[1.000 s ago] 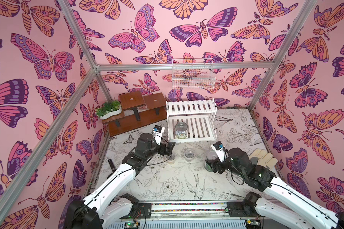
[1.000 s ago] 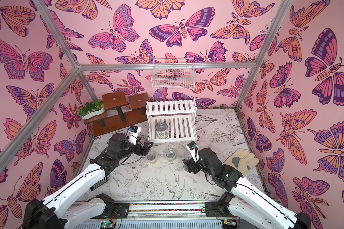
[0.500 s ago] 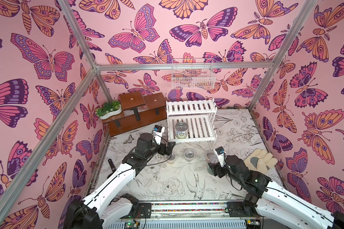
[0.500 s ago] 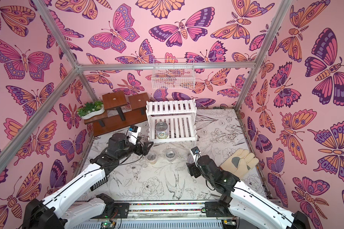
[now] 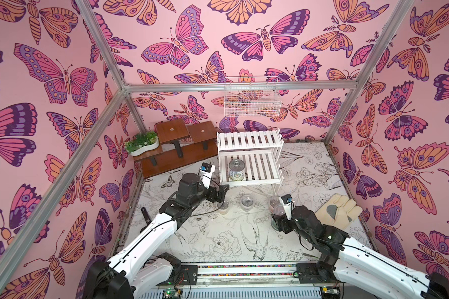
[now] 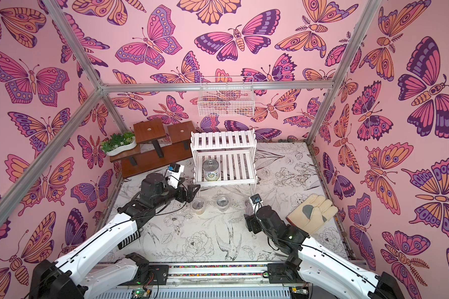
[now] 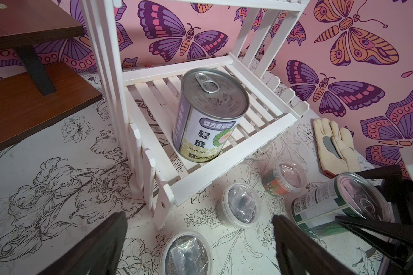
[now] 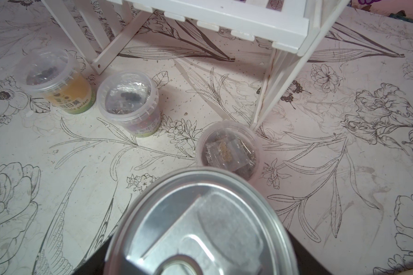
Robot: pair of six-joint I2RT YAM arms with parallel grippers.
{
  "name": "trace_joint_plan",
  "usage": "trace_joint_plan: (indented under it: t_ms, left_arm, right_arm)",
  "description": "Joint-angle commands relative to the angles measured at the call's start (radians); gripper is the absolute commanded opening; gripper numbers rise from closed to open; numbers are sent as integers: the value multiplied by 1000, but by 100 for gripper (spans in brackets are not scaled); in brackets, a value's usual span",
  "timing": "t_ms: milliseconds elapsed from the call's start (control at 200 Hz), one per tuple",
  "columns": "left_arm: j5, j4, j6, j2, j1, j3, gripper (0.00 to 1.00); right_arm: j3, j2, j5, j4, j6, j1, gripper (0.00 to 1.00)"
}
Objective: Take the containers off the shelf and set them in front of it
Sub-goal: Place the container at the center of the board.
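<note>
Right end effector [image 7: 347,195] tight around green-labelled can [image 7: 320,209]; left end effector [image 5: 222,192] spread, facing white-labelled can [image 7: 208,119] on shelf [image 7: 224,164].

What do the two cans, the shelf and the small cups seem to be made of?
Both cans, white-labelled can and green-labelled can: likely metal, dull silver pull-tab lids, glossy printed labels. Shelf: probably painted wood, matte white slats. Cups: clear thin plastic, see-through lids and walls.
</note>
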Motion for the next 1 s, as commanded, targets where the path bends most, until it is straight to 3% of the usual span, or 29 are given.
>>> trace_joint_plan:
  t_ms: [0, 185, 406, 696, 996]
  left_arm:
    - [22, -1, 15, -1, 5, 17, 100]
    - [27, -6, 20, 5, 4, 27, 100]
    - [31, -17, 34, 26, -6, 61, 100]
    - [19, -54, 59, 100, -65, 164, 100]
    - [-40, -130, 86, 206, -124, 297, 100]
  right_arm:
    - [-15, -4, 30, 40, 22, 8, 72]
    - [-30, 1, 33, 43, 36, 10, 76]
    - [-27, -1, 42, 28, 42, 8, 89]
    - [20, -25, 59, -39, 46, 8, 100]
    - [121, -65, 76, -132, 45, 9, 99]
